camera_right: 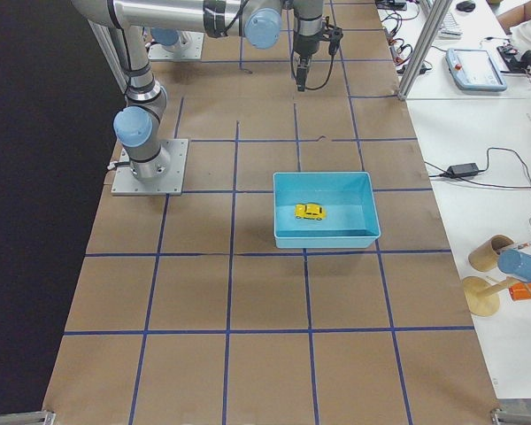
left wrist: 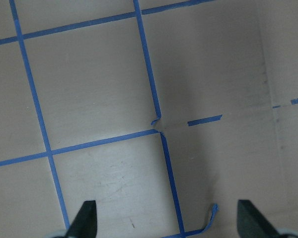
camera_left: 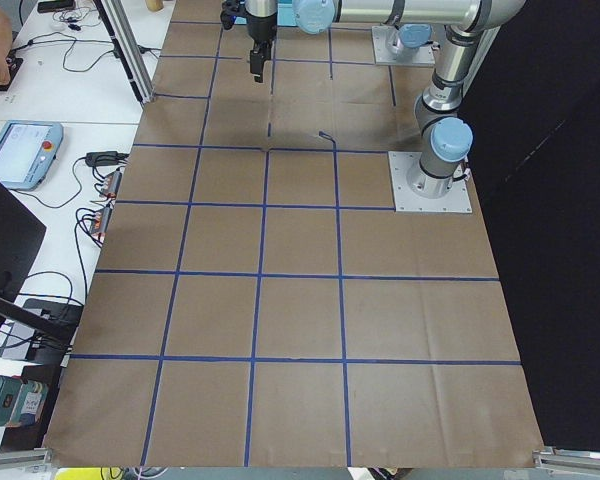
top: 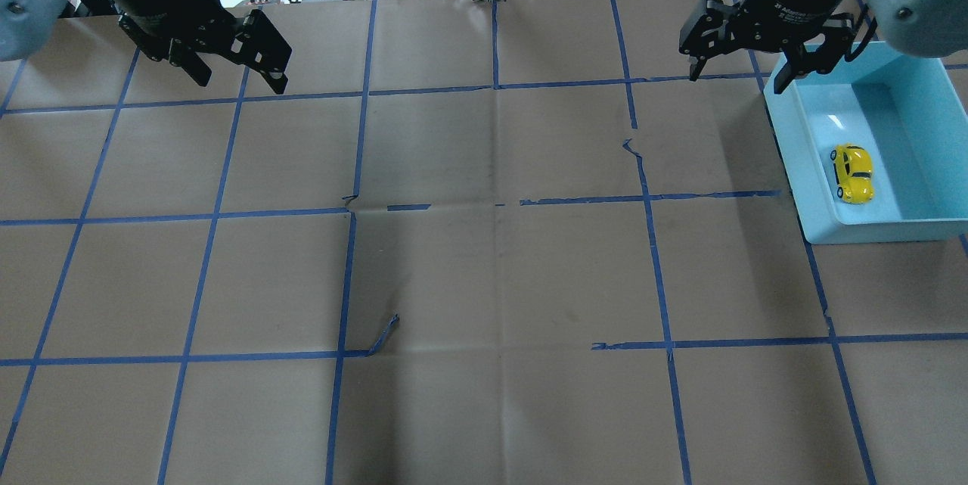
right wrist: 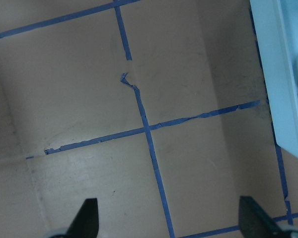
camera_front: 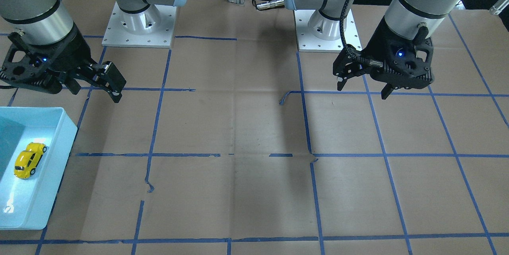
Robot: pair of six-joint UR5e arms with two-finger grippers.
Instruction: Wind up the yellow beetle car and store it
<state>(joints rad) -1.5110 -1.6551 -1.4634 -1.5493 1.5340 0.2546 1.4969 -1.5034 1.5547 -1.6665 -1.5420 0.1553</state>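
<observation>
The yellow beetle car (top: 854, 173) lies inside a light blue bin (top: 786, 144) at the table's right side. It also shows in the front view (camera_front: 30, 160) and the right side view (camera_right: 311, 212). My right gripper (top: 735, 80) hangs open and empty above the table beside the bin's back left corner, apart from the car. In the right wrist view (right wrist: 170, 220) its fingertips stand wide apart and the bin's rim (right wrist: 273, 74) is at the right edge. My left gripper (top: 240, 80) is open and empty above the far left of the table, as the left wrist view (left wrist: 169, 220) shows.
The table is covered in brown paper (top: 491, 281) with a blue tape grid. Loose tape ends curl up near the middle (top: 386, 334). The two arm base plates (camera_front: 139, 28) (camera_front: 328, 30) stand at the robot's side of the table.
</observation>
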